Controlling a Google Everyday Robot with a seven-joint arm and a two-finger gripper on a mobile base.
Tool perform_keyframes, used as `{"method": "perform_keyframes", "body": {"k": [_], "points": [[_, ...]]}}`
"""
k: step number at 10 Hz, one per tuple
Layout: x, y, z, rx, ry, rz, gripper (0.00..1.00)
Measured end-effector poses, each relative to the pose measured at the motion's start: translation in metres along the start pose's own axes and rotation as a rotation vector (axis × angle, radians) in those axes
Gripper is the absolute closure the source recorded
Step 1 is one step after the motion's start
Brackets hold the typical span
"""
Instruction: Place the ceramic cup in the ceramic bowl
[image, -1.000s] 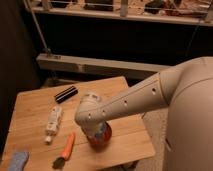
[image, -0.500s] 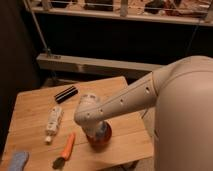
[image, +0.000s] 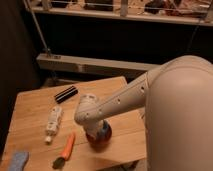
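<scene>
The reddish-brown ceramic bowl (image: 99, 142) sits on the wooden table (image: 35, 107) near its front edge. My arm reaches down from the right, and the gripper (image: 95, 131) is directly over the bowl, mostly hidden behind the white wrist. A blue-grey shape, the ceramic cup (image: 104, 130), shows at the bowl's rim right beside the gripper. I cannot tell whether it rests in the bowl or is still held.
A black cylinder (image: 66, 93) lies at the back of the table. A white bottle (image: 53, 121) lies left of the bowl, and an orange-handled tool (image: 66, 147) in front of it. A speckled blue pad (image: 17, 161) is at the front left corner. A metal rail runs behind the table.
The arm's upper part has swung slightly and fills more of the right side. The wrist stays over the bowl. The bowl and other objects have not moved.
</scene>
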Motion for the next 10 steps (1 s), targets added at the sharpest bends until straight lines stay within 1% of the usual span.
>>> {"method": "perform_keyframes", "body": {"k": [1,2,6,7,8,9,10], "points": [[-0.003,0.0,0.0,0.001,-0.002,0.003,0.21],[-0.004,-0.001,0.0,0.002,-0.002,0.005,0.2],[-0.007,-0.004,0.001,0.007,0.009,0.015,0.2],[-0.011,-0.002,-0.003,0.002,0.009,0.02,0.2],[-0.014,-0.003,-0.006,0.005,0.005,0.018,0.2],[-0.019,-0.004,-0.015,-0.004,-0.005,0.035,0.2],[-0.03,-0.001,-0.032,-0.025,-0.033,0.05,0.2]]}}
